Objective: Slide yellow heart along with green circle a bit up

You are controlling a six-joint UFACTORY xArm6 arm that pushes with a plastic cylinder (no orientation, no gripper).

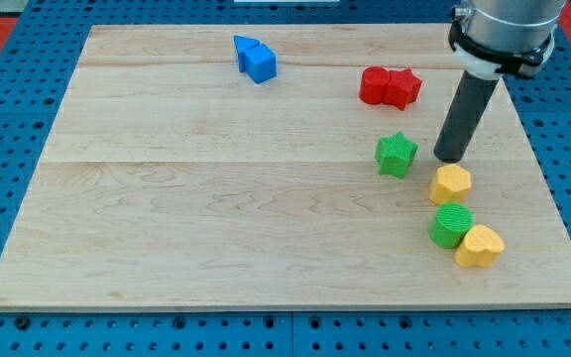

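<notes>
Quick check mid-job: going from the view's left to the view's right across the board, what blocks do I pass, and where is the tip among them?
blue blocks → red blocks → green star → my tip, just above the yellow hexagon and the green circle → yellow heart.

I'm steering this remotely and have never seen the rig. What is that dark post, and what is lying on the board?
The dark post is my arm's rod; it has no gripper and holds nothing, it only pushes. My tip rests just above the yellow hexagon, right of the green star. One camera looks down on the wooden board. The green circle touches the yellow heart near the view's bottom right. Two red blocks sit together near the top, two blue blocks at top centre.
</notes>
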